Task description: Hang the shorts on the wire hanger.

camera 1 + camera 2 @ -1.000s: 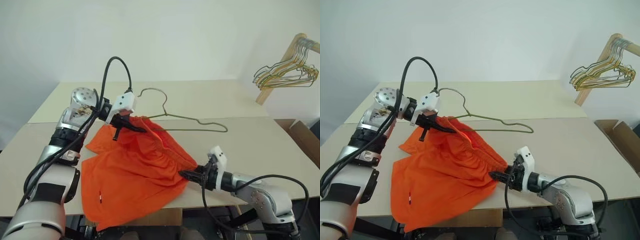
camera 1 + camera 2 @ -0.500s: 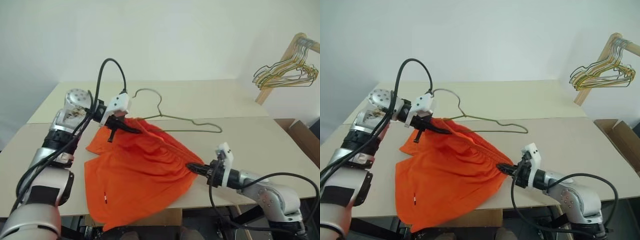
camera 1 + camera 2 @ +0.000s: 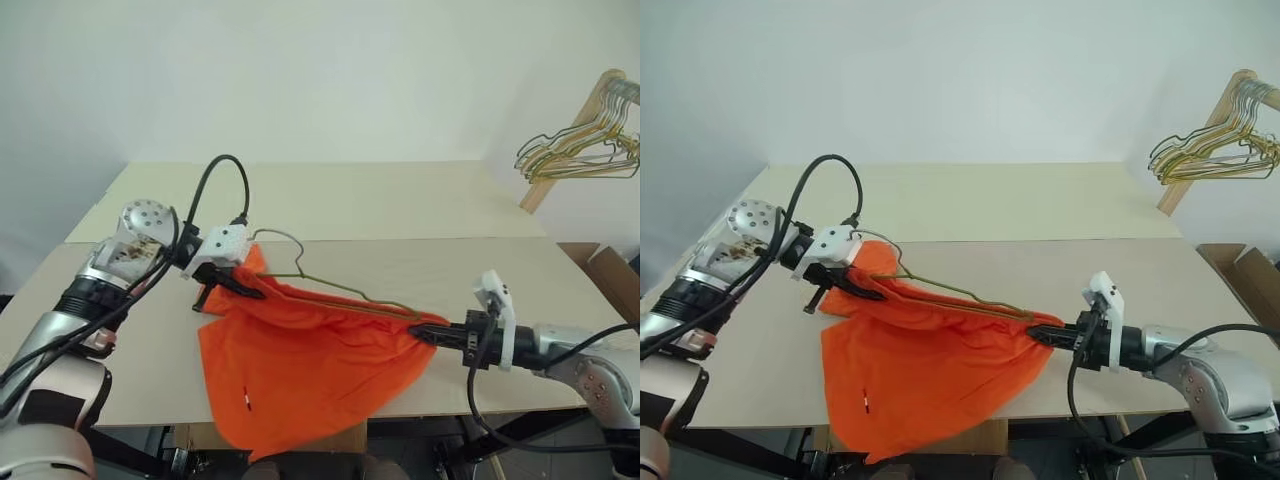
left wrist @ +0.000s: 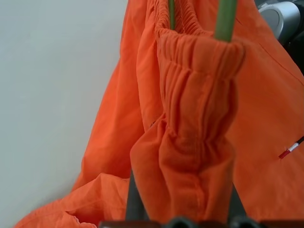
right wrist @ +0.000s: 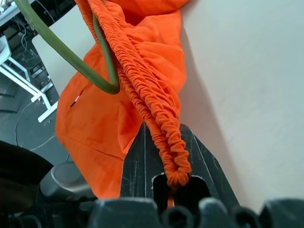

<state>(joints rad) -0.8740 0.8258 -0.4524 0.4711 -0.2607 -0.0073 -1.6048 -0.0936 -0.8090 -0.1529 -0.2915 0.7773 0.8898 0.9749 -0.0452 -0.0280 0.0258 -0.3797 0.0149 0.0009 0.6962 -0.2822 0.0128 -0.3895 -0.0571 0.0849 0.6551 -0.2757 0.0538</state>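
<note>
A wide pale table (image 3: 420, 205) fills the middle of the room, made of two boards set edge to edge, and the shorts (image 3: 310, 365) lie across its near board, their lower part spilling over the front edge. They are bright orange, with a small white tag mark (image 3: 245, 399) showing on the hanging leg. The gathered waistband is pulled into a taut line between the two arms. The wire hanger (image 3: 330, 290) runs along that line (thin and dull greenish-grey), its hook (image 3: 283, 243) curling up just beside the left gripper (image 3: 235, 285) and its far shoulder still outside the waistband near the right gripper (image 3: 430, 333). The left gripper's fingers are clamped together on a bunched fold of waistband. The right gripper's fingers are likewise pinched tight on the other end of the elastic. Off to the right, a bunch of yellowish hangers (image 3: 585, 150) hangs on a wooden rack (image 3: 570, 130).
</note>
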